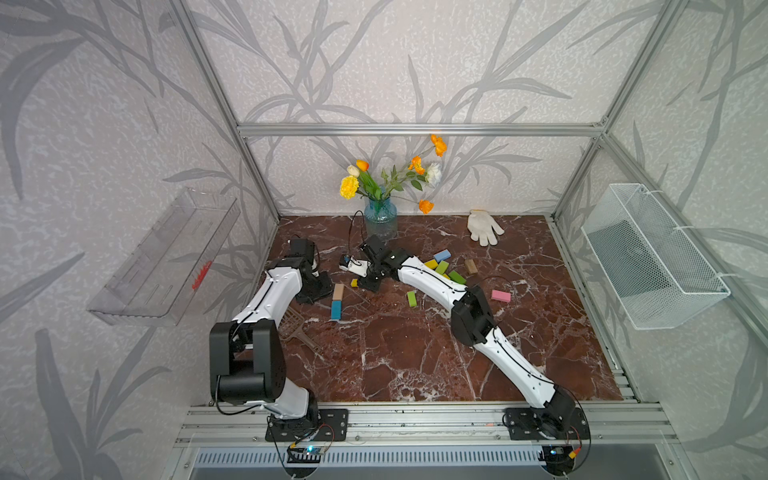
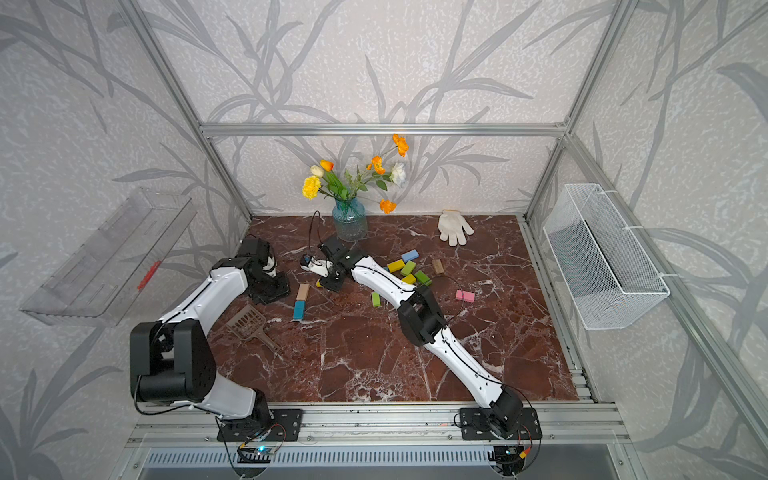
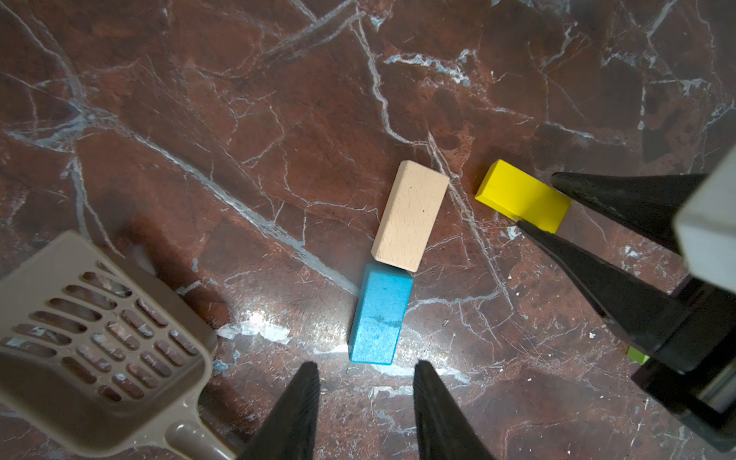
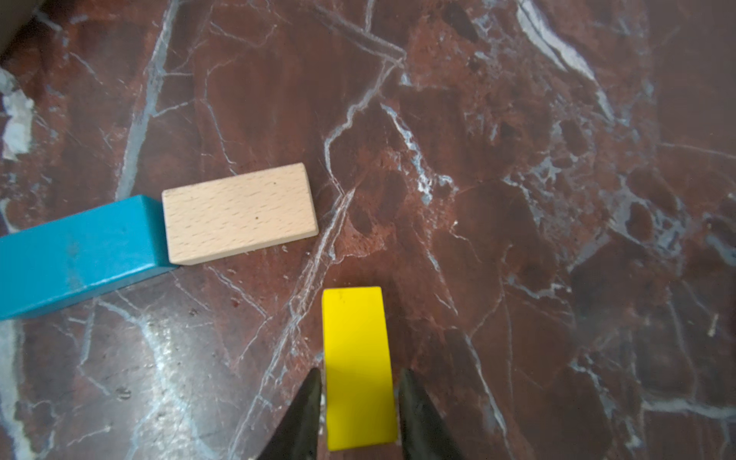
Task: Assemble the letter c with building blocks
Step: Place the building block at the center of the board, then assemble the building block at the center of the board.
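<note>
Right hand point(image 4: 359, 371) is straddling one end of the yellow block point(image 4: 354, 338), which is lying flat on the worktop point(image 4: 517, 239), left of frame centre in both top views; grip or slack cannot be told. Left hand point(image 3: 366, 363) is hovering half-open and empty beside the teal block point(image 3: 380, 314).

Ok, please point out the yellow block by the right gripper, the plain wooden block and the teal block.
yellow block point(image 4: 358, 358), right wrist view, centre of top face.
plain wooden block point(image 4: 239, 213), right wrist view, centre of top face.
teal block point(image 3: 380, 314), left wrist view, centre of top face.
</note>
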Controlling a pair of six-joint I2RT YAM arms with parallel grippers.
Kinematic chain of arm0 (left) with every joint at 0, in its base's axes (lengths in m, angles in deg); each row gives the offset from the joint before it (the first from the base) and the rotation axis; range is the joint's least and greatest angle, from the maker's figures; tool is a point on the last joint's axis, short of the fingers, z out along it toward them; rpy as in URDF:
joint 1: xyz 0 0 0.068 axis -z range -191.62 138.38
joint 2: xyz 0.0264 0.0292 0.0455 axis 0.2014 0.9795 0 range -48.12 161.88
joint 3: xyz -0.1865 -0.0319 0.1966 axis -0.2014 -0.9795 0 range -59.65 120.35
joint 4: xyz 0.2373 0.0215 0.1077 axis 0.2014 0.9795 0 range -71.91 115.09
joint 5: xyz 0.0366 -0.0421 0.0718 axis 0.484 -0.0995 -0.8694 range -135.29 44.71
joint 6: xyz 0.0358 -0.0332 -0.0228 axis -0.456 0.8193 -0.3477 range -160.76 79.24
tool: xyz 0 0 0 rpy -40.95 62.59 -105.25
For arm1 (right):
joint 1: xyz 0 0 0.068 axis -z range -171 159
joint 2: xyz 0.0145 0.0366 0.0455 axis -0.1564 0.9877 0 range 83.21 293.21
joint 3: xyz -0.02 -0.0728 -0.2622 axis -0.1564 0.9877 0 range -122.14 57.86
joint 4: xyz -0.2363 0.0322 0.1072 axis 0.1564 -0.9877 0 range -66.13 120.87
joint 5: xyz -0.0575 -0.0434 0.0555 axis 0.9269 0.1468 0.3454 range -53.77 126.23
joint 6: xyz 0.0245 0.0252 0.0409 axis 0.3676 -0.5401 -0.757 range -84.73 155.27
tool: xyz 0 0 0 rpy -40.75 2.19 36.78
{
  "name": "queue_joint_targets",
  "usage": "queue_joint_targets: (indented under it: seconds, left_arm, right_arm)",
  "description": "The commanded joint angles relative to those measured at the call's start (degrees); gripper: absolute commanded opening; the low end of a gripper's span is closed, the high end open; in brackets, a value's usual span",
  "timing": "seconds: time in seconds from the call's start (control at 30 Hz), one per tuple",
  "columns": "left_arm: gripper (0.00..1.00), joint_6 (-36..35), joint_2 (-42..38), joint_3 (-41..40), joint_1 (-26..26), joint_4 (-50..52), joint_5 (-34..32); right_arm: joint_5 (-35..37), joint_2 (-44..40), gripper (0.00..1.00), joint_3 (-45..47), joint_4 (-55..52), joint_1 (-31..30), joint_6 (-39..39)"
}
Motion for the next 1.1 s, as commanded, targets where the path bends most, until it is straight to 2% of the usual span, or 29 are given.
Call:
queue_joint_targets:
  seconds: [0.0, 0.1, 0.3, 0.4, 0.53, 0.77, 0.9, 1.07]
  left_arm:
    - [0.41, -0.72, -0.01, -0.49, -0.14, 0.38, 0.37]
    - [0.41, -0.84, 0.09, -0.42, -0.11, 0.35, 0.56]
    - [0.45, -2.06, 0.18, -0.60, 0.79, -2.66, 5.54]
    - [0.48, -2.31, 1.04, -0.28, 2.52, -4.27, 6.25]
    - [0.54, -3.35, 2.32, 0.52, 4.49, -5.66, 5.47]
    - [0.55, -7.50, 5.22, 4.30, 7.72, -6.46, 3.20]
    - [0.57, -13.01, 7.63, 7.11, 12.43, -7.11, -1.02]
    - [0.60, -14.87, 14.76, 13.31, 15.36, -3.10, -4.51]
  right_arm:
    - [0.25, -1.18, 0.43, 0.77, -1.06, 0.05, 0.39]
    - [0.81, -1.53, 0.51, 0.75, -0.64, 0.11, -0.32]
    - [-0.12, -6.18, 0.54, 3.87, -0.38, 1.28, -6.48]
    - [-1.64, -11.68, 0.55, 11.23, 2.32, 2.16, -10.69]
    - [-3.51, -21.85, 0.54, 28.46, 10.78, 3.79, -18.70]
    - [-7.64, -39.74, 0.59, 57.73, 28.31, 9.50, -35.37]
    - [-8.37, -45.38, 0.70, 64.96, 28.59, 12.48, -39.66]
    - [-8.09, -49.31, 0.81, 68.69, 22.89, 14.88, -39.97]
